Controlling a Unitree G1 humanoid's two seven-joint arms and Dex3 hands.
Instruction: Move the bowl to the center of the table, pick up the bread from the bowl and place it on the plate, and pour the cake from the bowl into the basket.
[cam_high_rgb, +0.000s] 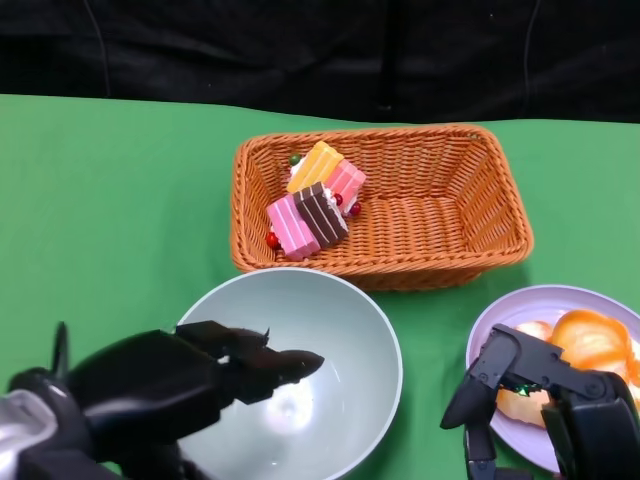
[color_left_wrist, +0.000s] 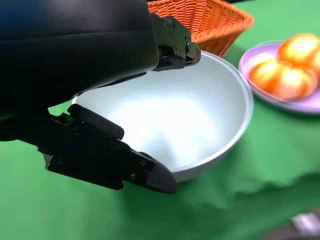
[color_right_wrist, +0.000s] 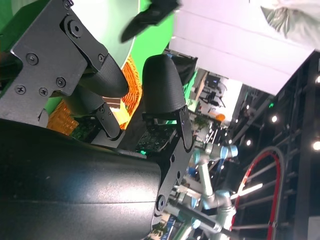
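Nearest us, at the table's front edge: left hand (cam_high_rgb: 190, 385) over the near-left rim of the bowl (cam_high_rgb: 345, 330). Fingers spread, reaching over the rim toward the hollow; the left wrist view shows a gap between fingertips and bowl, nothing pinched. Bowl sits upright, empty, pale inside.

Front right corner: right hand (cam_high_rgb: 520, 395) hovering at the near edge of the plate (cam_high_rgb: 500, 320), fingers apart, holding nothing. Bread (cam_high_rgb: 590, 340) lies on the plate, partly behind the hand.

Farther back, mid-table: basket (cam_high_rgb: 470, 215), just beyond the bowl's far rim. Cake pieces (cam_high_rgb: 315, 205) lie heaped in its left end.

We judge all three steps done; what remains is getting both hands clear.

Risks as we read them:
- Left fingers reach over the rim. A careless lift or pull-back could hook it and tip or drag the bowl into the basket.
- Right hand is close to the bread. A sweep outward could nudge the plate toward the table's right edge or roll the bread off.
- Bowl and basket nearly touch; any shove of the bowl carries through.
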